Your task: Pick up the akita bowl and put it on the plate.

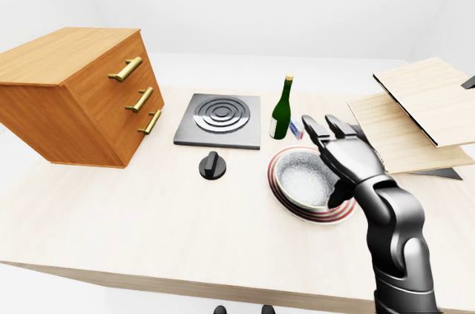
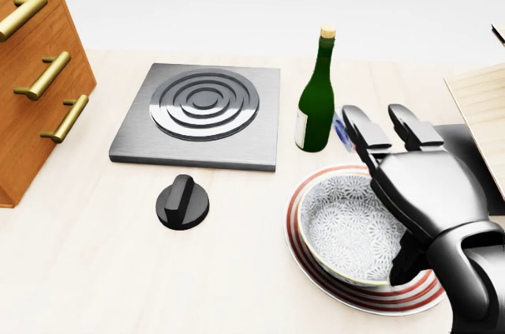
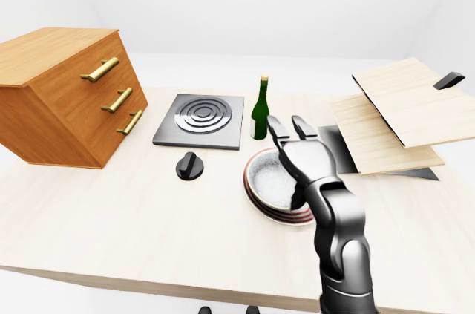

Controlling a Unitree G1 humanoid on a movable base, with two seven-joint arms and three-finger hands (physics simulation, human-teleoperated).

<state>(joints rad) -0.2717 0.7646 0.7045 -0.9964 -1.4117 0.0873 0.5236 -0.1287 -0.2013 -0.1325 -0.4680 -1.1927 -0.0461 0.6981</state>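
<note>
Black right robot hand (image 2: 410, 172) hovers open-fingered over the akita bowl (image 2: 347, 227).

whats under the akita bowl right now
The akita bowl sits on the red-ringed plate, whose rim shows to the left and below. The open right hand covers the bowl's right edge and the plate there.

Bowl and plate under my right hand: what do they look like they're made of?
The akita bowl looks like glazed ceramic: white with a fine grey printed pattern and a smooth rim. The plate under it also looks ceramic, white with red rings at the rim. Both are renders, so this is only appearance.
</note>
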